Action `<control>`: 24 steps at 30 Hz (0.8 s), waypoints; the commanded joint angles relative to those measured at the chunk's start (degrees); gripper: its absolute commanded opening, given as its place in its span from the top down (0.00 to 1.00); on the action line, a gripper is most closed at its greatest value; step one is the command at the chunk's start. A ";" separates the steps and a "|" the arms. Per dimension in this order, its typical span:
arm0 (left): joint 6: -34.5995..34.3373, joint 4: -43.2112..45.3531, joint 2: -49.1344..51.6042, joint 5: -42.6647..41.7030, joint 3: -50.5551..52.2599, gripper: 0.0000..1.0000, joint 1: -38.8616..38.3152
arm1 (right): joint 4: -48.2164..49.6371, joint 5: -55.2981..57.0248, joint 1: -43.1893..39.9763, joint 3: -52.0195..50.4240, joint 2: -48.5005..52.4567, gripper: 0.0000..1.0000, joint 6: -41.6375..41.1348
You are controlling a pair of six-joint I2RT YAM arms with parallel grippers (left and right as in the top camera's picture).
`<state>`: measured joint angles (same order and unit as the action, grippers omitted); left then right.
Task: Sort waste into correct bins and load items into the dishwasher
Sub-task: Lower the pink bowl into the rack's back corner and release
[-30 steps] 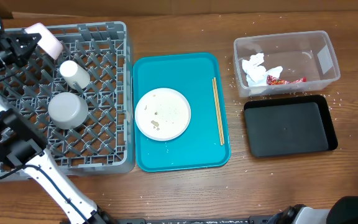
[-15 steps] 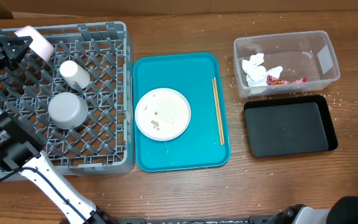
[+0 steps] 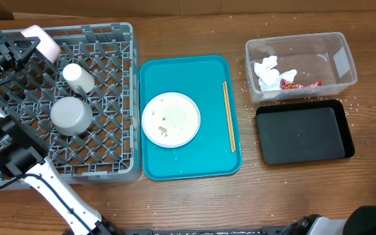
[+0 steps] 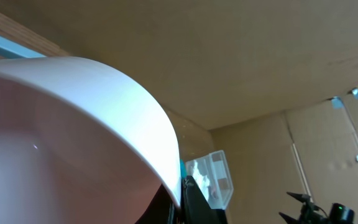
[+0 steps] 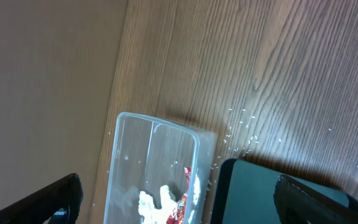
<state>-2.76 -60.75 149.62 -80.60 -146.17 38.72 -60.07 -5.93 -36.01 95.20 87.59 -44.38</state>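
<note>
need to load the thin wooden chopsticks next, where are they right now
In the overhead view, the thin wooden chopsticks lie along the right edge of the large teal tray, just right of the round white plate.

One teal tray [image 3: 194,160] carries one white plate [image 3: 171,119] and one pair of chopsticks [image 3: 228,116]. Left of it I count one grey rack [image 3: 134,98], one pink dish [image 3: 44,40], one cup [image 3: 78,77] and one bowl [image 3: 70,115]. Right of it are one clear tub [image 3: 344,62] and one black tray [image 3: 303,134].
</note>
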 commanded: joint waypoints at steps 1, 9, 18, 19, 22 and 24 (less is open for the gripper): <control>1.53 1.11 1.03 1.51 1.95 0.96 -0.13 | 0.11 0.55 -0.07 1.25 -1.64 0.00 -0.24; 1.42 1.40 1.03 1.75 4.26 0.96 0.07 | 0.11 0.55 -0.07 1.25 -1.64 0.00 -0.24; -3.85 -6.14 -0.90 15.13 4.15 0.96 3.10 | 0.11 0.55 -0.07 1.25 -1.64 0.00 -0.24; -3.85 -7.91 -1.68 18.62 4.15 0.96 3.63 | 0.11 0.55 -0.07 1.25 -1.64 0.00 -0.24; -3.89 -11.28 -3.65 26.05 4.15 0.88 4.68 | 0.11 0.55 -0.07 1.25 -1.64 0.00 -0.24; -3.93 -13.07 -4.94 30.16 4.15 0.83 5.27 | 0.11 0.55 -0.07 1.25 -1.64 0.00 -0.24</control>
<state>-5.74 -72.64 148.68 -63.13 -142.43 42.30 -60.07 -5.93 -36.01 95.20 87.59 -44.40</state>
